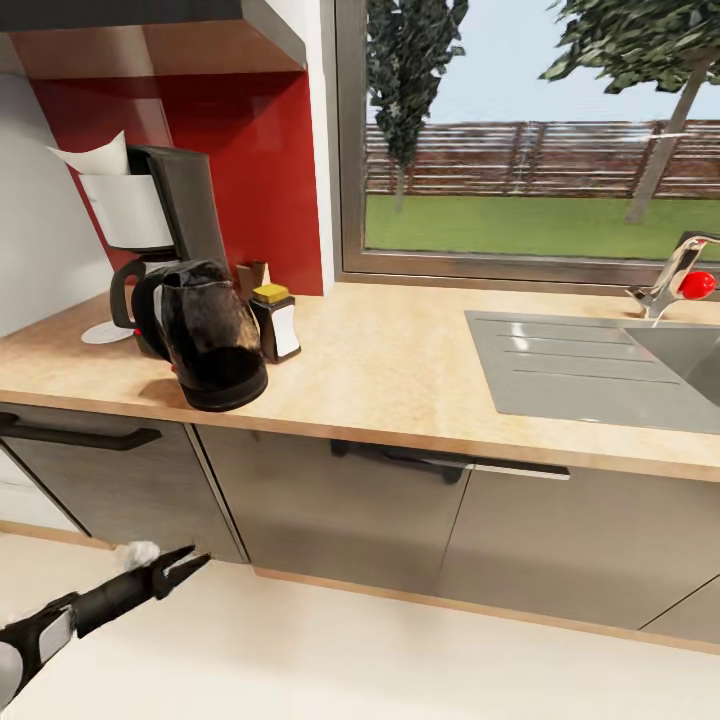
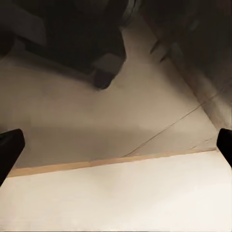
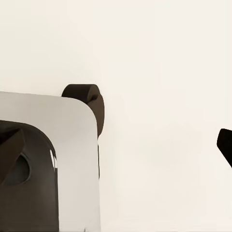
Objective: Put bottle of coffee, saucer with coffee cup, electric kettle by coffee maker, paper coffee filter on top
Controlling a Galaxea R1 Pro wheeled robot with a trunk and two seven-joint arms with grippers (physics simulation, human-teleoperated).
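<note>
A: On tabletop [image 1: 400, 370], far left?
B: Coffee maker [image 1: 175, 215], paper filter [image 1: 100, 157] on top; kettle [image 1: 210, 335] just in front; coffee bottle [image 1: 275, 322] beside kettle; saucer [image 1: 105, 333] at machine's left.
A: Cup?
B: Not in view; left tool [image 1: 180, 570] empty.
A: Right tool [image 3: 116, 150]?
B: Released, fingers spread wide.

The electric kettle [image 1: 208, 340] hid much of the coffee maker's [image 1: 165, 215] carafe. Behind the bottle of coffee [image 1: 275, 322], a brown object was too covered to identify. The tap [image 1: 676, 274] ran off the frame's edge.
</note>
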